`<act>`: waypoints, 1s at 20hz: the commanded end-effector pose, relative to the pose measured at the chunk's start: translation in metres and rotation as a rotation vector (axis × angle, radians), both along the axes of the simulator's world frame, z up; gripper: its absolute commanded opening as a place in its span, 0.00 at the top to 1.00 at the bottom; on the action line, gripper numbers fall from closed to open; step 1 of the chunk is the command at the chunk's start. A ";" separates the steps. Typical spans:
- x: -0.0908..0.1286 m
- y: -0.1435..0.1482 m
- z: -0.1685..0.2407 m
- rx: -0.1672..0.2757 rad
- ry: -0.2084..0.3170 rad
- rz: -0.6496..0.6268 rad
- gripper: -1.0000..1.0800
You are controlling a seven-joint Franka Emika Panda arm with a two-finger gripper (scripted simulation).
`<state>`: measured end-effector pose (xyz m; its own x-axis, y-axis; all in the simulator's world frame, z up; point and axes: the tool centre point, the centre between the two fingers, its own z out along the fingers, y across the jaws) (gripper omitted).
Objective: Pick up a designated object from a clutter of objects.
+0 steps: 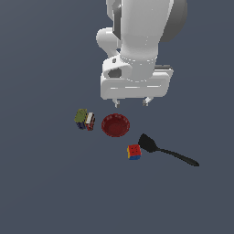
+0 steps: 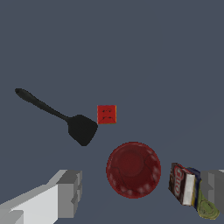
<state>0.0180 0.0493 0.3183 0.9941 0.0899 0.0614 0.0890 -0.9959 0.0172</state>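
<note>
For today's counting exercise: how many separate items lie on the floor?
5: green item and red-white box at the exterior view's left, red bowl central, puzzle cube beside the black spatula. None seem hidden.

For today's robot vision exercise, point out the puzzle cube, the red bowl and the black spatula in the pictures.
puzzle cube [image 1: 134, 151], exterior view, centre of its red face.
red bowl [image 2: 133, 169], wrist view, middle of its inner floor.
black spatula [image 1: 148, 143], exterior view, on its flat blade.

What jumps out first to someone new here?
The big white arm with its open hand hanging over a dark grey floor. Below it sits a dark red bowl, with a small multicoloured cube just beside the blade of a black spatula toward the exterior view's right.
</note>
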 end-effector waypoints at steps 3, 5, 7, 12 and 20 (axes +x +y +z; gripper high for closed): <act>0.003 0.001 -0.006 0.000 0.002 0.000 0.04; 0.006 0.002 -0.012 0.001 0.003 0.000 0.04; 0.009 0.003 -0.020 0.001 0.006 0.000 0.04; 0.021 0.008 -0.049 0.003 0.014 0.000 0.04; 0.043 0.020 -0.126 0.007 0.035 0.000 0.04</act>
<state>0.0572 0.0669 0.2098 0.9954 0.0898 0.0320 0.0896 -0.9959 0.0084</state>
